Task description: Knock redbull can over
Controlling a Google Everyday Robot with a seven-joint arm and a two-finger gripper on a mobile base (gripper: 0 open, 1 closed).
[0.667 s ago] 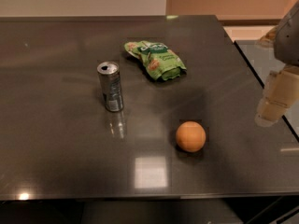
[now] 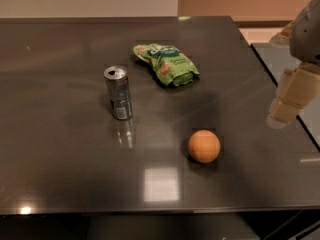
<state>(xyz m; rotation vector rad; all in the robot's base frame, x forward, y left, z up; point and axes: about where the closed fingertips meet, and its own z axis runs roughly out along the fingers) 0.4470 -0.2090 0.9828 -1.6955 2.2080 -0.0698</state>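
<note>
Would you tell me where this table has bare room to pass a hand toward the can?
The table is bare left of the can, along the front edge, and between ball and the tool at the right edge. It is tightest between can, bag and ball.
</note>
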